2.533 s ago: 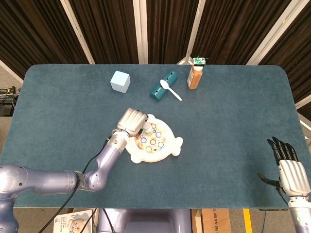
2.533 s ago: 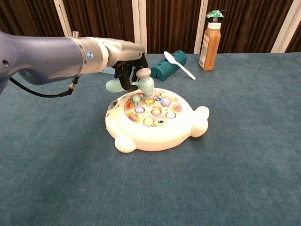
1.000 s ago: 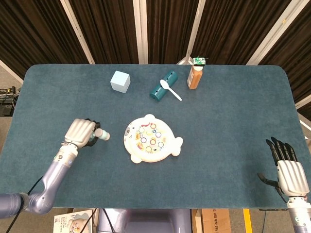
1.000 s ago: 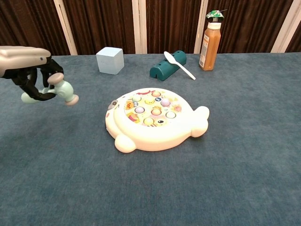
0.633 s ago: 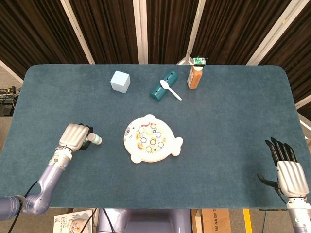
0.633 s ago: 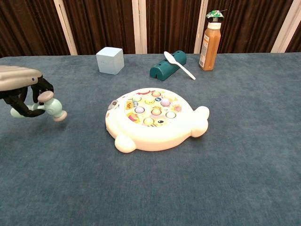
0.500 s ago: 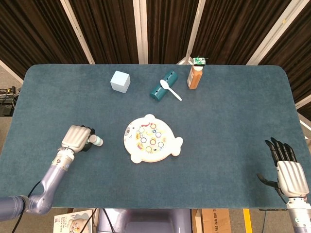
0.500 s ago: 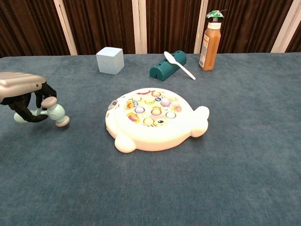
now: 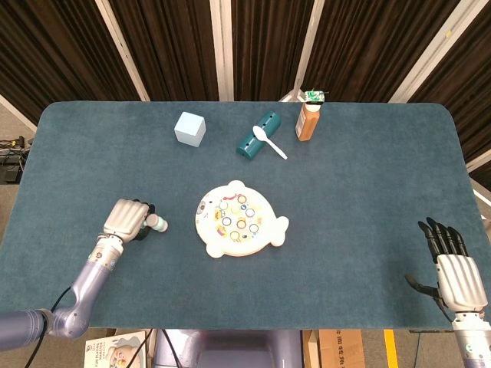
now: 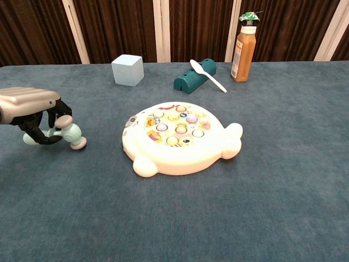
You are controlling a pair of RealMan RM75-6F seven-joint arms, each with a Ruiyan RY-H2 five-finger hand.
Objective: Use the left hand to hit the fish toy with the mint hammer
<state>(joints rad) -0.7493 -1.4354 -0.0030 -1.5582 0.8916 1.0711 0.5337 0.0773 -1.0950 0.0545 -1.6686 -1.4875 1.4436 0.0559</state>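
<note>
The white fish toy point(image 9: 242, 228) point(image 10: 180, 138), with coloured pegs on top, lies flat in the middle of the blue table. My left hand point(image 9: 127, 219) point(image 10: 30, 113) is well to the left of it, low over the cloth, fingers wrapped round the handle of the mint hammer point(image 9: 156, 224) point(image 10: 68, 135). The hammer's head points toward the toy and sits at or just above the cloth, a clear gap away from the toy. My right hand point(image 9: 459, 274) hovers over the table's near right edge with fingers spread and nothing in it.
At the back stand a pale blue cube point(image 9: 189, 129) point(image 10: 127, 70), a teal holder point(image 9: 258, 134) point(image 10: 195, 76) with a white spoon point(image 9: 269, 142) across it, and an orange bottle point(image 9: 308, 117) point(image 10: 244, 46). The table edge point(image 9: 23, 253) runs close to my left arm.
My left hand carried the hammer off the fish toy and out to the left, lowered it toward the cloth, then drifted slightly back to the right. The right hand stayed put.
</note>
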